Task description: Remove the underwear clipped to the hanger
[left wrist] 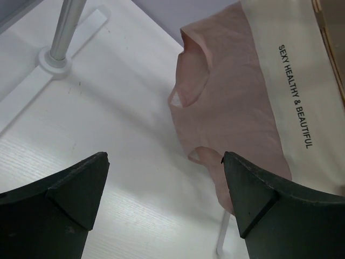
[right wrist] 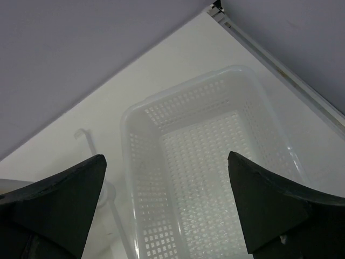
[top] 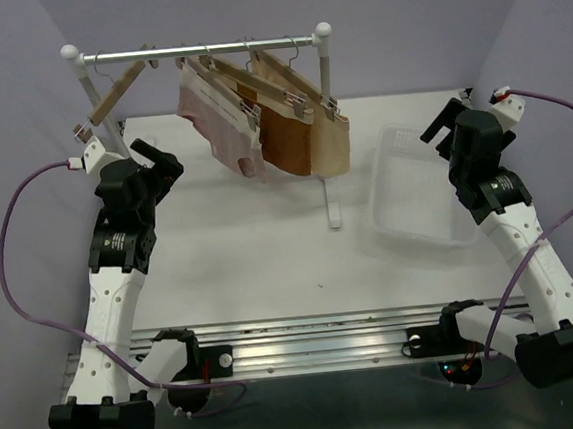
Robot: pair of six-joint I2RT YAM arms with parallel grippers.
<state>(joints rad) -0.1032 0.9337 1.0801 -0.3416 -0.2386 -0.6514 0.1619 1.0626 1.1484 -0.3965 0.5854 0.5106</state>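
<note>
The underwear (top: 221, 130), three soft fabric briefs in pink, rust-brown and beige, hung clipped on wooden hangers (top: 285, 79) from the metal rail (top: 202, 49). Left end effector (left wrist: 164, 159) and right end effector (right wrist: 166, 159) stood spread, empty.

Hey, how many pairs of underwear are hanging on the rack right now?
3. The pale pink pair hangs leftmost, the rust-brown pair in the middle, the beige pair rightmost, packed side by side on the rack; their overlap could hide another.
</note>
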